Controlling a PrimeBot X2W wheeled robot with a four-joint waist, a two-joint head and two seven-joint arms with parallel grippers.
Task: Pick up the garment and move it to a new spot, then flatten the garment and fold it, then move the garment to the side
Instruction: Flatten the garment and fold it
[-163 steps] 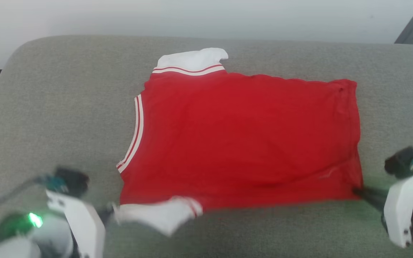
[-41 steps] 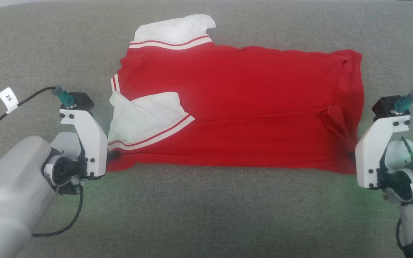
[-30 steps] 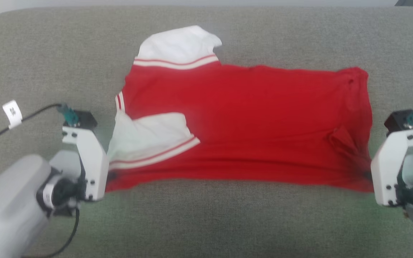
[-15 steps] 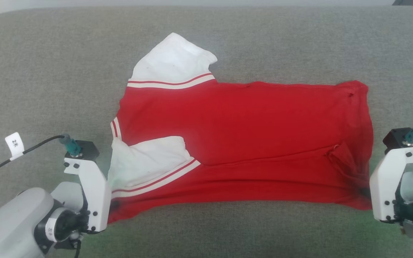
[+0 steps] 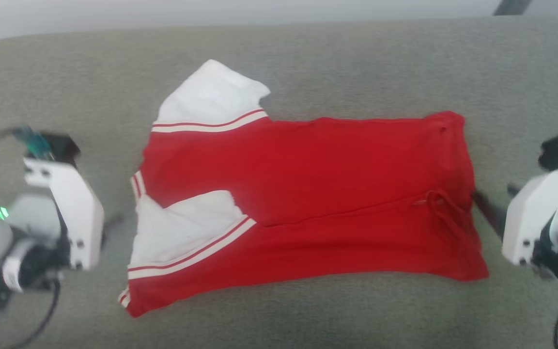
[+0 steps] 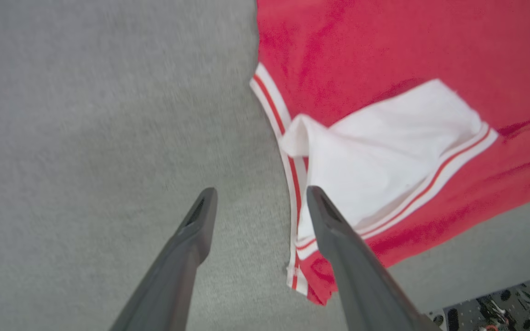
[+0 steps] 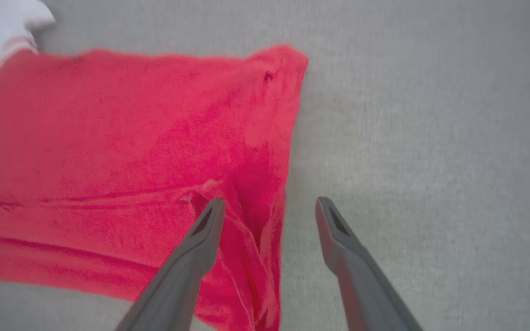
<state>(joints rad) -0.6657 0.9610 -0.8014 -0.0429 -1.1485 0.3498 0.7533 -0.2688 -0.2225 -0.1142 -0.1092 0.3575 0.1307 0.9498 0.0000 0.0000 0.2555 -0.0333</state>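
Head view gives me one red T-shirt (image 5: 337,194) lying across the middle of a grey cushion (image 5: 356,63), with its two white sleeves and two grippers, each with two dark fingers. One sleeve (image 5: 209,97) sticks out from the shirt's far edge. The other (image 5: 184,228) lies folded over onto the red (striped trim slanting across it).

The left gripper (image 6: 260,195) sits off the shirt's collar end, its white wrist bracket upright and its fingers aimed at the striped edge. They are spread wide with cushion and some of that edge between them. The right gripper (image 7: 270,203) sits off the hem end, likewise spread. One of its fingers shows over the rumpled red hem and the other over bare cushion; I can't tell whether it touches the cloth.

Half a second ago both grippers were pinching the shirt's near corners. Now both have let go and drawn back from the shirt's ends, and the near edge lies slack.
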